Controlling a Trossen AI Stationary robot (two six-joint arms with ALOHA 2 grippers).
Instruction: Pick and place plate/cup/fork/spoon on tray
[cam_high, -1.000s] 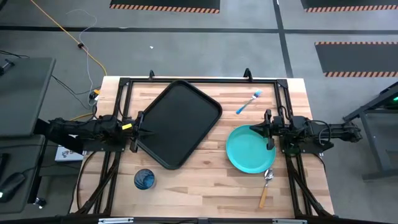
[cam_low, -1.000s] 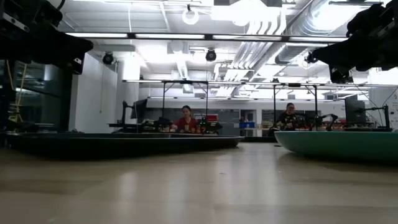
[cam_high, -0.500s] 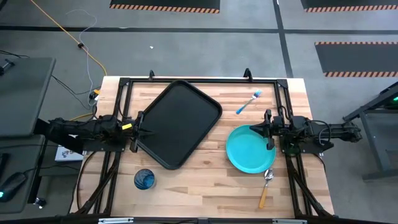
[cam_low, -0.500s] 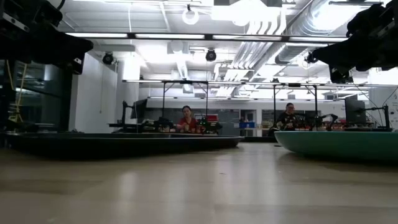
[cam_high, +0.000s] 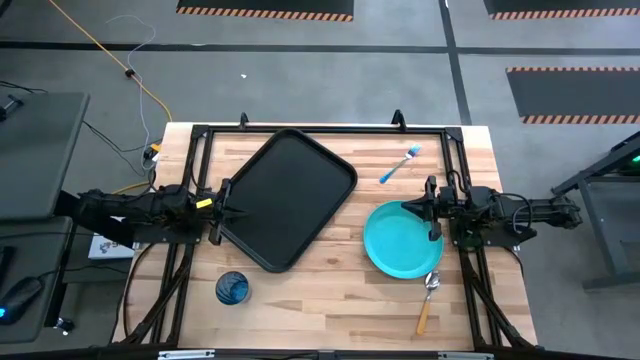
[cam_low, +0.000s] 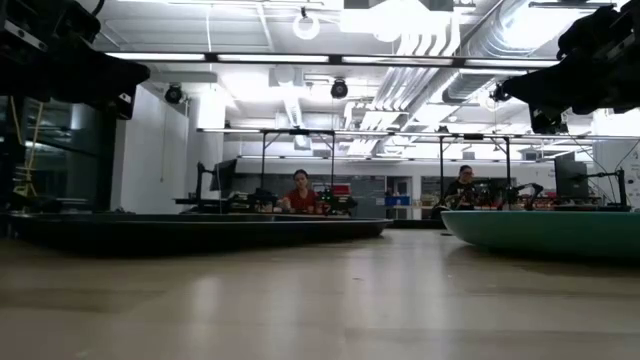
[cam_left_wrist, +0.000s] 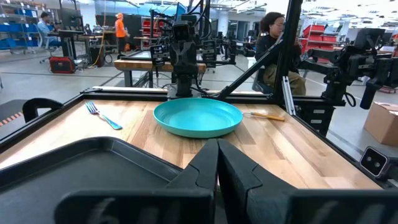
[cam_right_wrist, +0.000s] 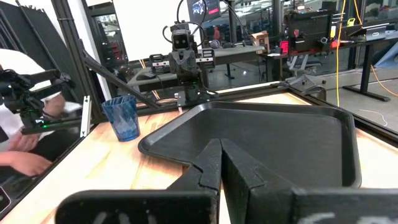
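With both grippers' jaws together, left gripper (cam_high: 222, 209) at the tray (cam_high: 290, 198), right gripper (cam_high: 428, 211) should open wide, then pinch the plate (cam_high: 402, 240) by its rim.

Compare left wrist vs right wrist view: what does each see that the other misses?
Left wrist only: the plate, the fork, the spoon beside the plate, and the right end effector across the table.
Right wrist only: the cup standing upright off the tray, and the left end effector beyond it.
Both: the tray, with nothing on it, and the wooden table.
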